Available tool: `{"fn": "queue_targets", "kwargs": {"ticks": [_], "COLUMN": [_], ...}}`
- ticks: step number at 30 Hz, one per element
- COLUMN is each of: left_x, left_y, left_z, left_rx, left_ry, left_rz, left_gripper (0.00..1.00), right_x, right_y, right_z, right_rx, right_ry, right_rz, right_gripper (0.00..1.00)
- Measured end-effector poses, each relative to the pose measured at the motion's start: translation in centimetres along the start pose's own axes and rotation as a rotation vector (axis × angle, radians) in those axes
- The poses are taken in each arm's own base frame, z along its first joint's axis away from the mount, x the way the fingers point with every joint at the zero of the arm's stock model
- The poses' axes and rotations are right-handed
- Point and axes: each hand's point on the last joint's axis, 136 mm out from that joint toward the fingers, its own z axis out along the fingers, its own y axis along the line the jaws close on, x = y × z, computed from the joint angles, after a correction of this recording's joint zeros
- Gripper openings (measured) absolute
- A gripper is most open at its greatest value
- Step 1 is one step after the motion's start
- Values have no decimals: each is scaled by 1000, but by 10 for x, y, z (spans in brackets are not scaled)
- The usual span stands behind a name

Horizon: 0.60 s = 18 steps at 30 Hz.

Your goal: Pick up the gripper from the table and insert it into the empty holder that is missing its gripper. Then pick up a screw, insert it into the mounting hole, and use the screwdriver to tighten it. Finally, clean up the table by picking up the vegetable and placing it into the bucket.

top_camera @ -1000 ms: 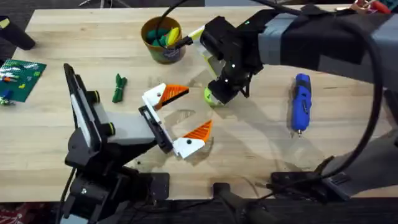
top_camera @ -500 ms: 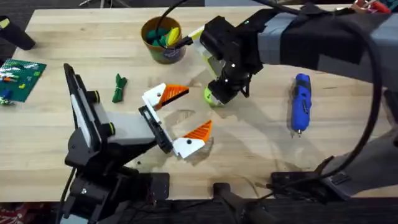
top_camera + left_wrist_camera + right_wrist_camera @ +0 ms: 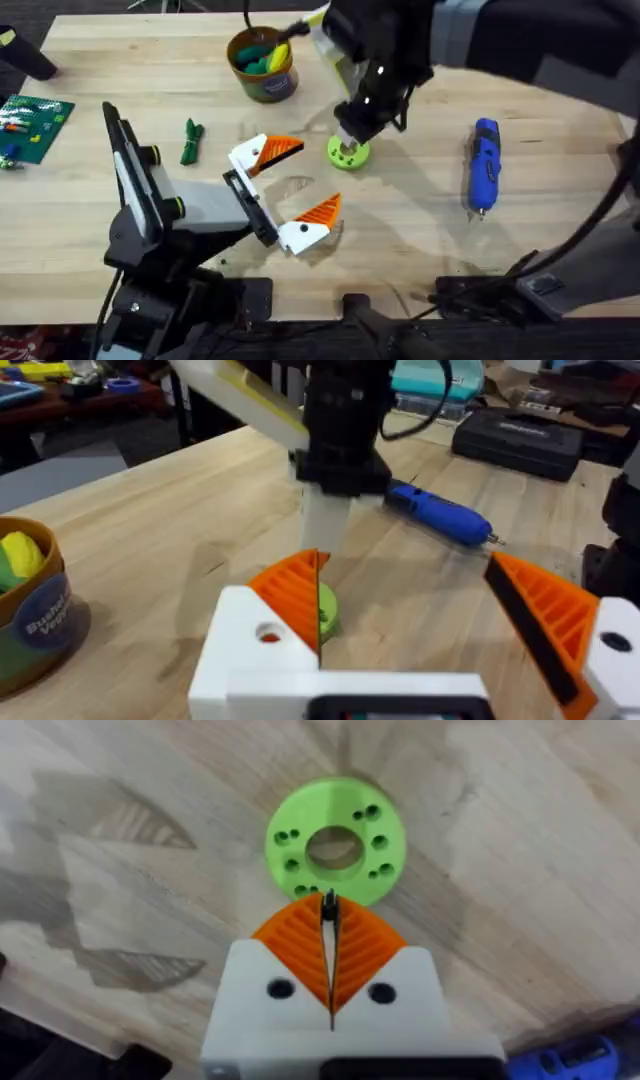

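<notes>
My right gripper (image 3: 350,135) hangs just above the lime-green ring (image 3: 348,153), which lies flat on the table with a centre hole and small holes around it (image 3: 336,842). Its orange pads (image 3: 300,945) are pressed shut, and a tiny thin pin, the screw (image 3: 327,905), sticks out at their tips. My left gripper (image 3: 308,180) stands open near the ring, holding nothing. The blue screwdriver (image 3: 484,165) lies to the right. The dark green vegetable (image 3: 191,140) lies at left. The yellow bucket (image 3: 262,62) stands at the back.
The bucket (image 3: 25,615) holds green and yellow toy pieces. A flat green brick plate (image 3: 30,125) lies at the far left edge. Bare wood stretches between the ring and the screwdriver (image 3: 440,520). The right arm's bulk spans the back right of the table.
The right arm has risen and pulled back toward the far side. The green ring, half covered before, now lies fully in the open under the gripper. The left arm has not moved.
</notes>
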Motion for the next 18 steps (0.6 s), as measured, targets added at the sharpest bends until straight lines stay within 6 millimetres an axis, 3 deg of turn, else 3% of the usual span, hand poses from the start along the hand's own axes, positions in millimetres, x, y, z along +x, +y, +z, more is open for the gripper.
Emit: {"fn": "queue_targets", "kwargs": {"ticks": [10,18], "left_x": [0,0], "left_y": [0,0], "left_z": [0,0], "left_rx": [0,0], "left_ry": [0,0], "left_rz": [0,0], "left_gripper": [992,992], "right_x": [-17,-32], "right_y": [-6,-4], "right_z": [-54,-110], "right_rx": [9,15], "right_ry": [-40,-118], "right_rz": [-30,-112], "right_gripper": [7,7]}}
